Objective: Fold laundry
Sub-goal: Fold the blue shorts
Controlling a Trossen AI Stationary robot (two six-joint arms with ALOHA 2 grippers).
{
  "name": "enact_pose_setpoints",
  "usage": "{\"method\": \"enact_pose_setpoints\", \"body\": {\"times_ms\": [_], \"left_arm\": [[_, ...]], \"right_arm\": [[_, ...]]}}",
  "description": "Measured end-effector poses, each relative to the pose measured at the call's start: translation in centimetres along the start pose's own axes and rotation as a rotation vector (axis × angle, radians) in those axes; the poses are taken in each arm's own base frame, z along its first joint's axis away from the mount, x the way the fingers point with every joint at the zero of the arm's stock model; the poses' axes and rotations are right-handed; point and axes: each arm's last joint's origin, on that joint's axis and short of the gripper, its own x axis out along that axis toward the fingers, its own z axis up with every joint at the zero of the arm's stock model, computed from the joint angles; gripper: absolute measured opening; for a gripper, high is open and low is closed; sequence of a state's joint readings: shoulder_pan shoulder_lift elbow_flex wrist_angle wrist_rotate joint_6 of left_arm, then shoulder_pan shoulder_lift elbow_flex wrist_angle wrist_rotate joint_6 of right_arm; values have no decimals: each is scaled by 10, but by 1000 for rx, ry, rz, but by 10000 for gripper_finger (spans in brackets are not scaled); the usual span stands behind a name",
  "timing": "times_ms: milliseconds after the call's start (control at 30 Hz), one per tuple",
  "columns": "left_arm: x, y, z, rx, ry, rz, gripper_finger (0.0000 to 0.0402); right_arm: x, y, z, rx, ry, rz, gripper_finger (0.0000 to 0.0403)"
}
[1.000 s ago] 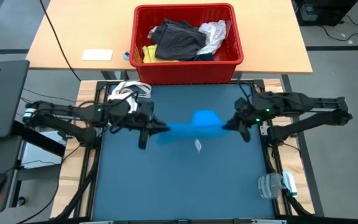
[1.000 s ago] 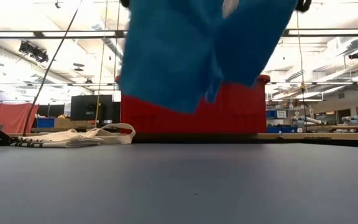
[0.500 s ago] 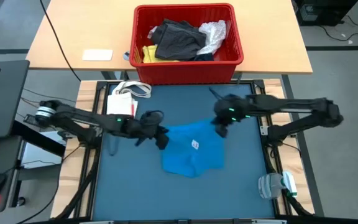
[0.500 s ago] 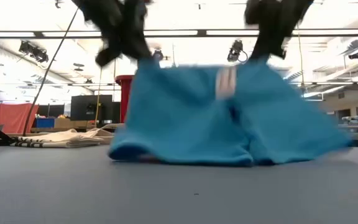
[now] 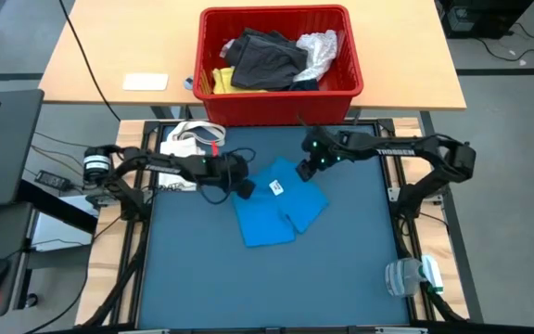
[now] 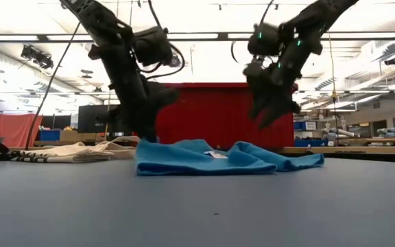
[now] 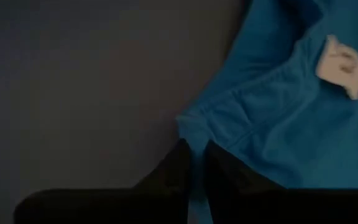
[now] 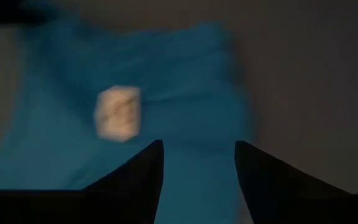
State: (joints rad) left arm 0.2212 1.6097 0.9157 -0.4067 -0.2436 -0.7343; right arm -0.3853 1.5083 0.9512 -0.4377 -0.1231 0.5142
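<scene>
The bright blue garment (image 5: 279,209) lies crumpled flat on the dark mat (image 5: 202,278), a white tag (image 5: 276,187) on top; in the low view it is a low heap (image 6: 218,158). My left gripper (image 5: 246,189) is down at the garment's far left corner, shut on it (image 7: 194,149). My right gripper (image 5: 301,173) hangs open just above the garment's far right corner (image 6: 266,115). Its fingers (image 8: 199,144) are spread, with only cloth far below them. My left gripper pinches the corner of the garment's hemmed edge (image 7: 194,134) between its two fingers, a thin strip of cloth showing in the narrow gap. The fingers slant down from the table's left side. The corner rests on the mat with the rest of the garment, slack.
A red basket (image 5: 279,60) with dark grey, yellow and white laundry stands on the wooden table beyond the mat. A cream tote bag (image 5: 191,137) lies at the mat's far left corner. A clear plastic item (image 5: 411,276) sits at the near right.
Both grippers have come down and drawn toward each other. The blue garment hung spread in the air between them; its lower end met the mat first, and now it lies flat there. My right gripper has let go of its corner and stands above the cloth.
</scene>
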Motion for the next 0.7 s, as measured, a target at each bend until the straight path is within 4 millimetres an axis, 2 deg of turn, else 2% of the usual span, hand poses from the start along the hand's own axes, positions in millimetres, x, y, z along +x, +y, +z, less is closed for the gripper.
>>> {"method": "enact_pose_setpoints", "body": {"times_ms": [233, 400, 467, 567, 633, 700], "left_arm": [[4, 39, 9, -19, 112, 169, 42], [5, 45, 11, 20, 155, 151, 43], [5, 43, 10, 52, 166, 134, 43], [-3, 43, 8, 67, 191, 112, 43], [-13, 42, 6, 73, 192, 105, 43], [-25, 41, 2, 79, 198, 101, 43]], "right_arm": [[3, 55, -22, -63, -31, 168, 184], [35, 82, -31, -55, -72, 253, 165], [53, 86, -36, -23, -85, 231, 156], [81, 82, -52, 54, -23, 124, 143], [93, 79, -65, 80, 51, 61, 134], [96, 80, -76, 68, 117, 24, 126]]}}
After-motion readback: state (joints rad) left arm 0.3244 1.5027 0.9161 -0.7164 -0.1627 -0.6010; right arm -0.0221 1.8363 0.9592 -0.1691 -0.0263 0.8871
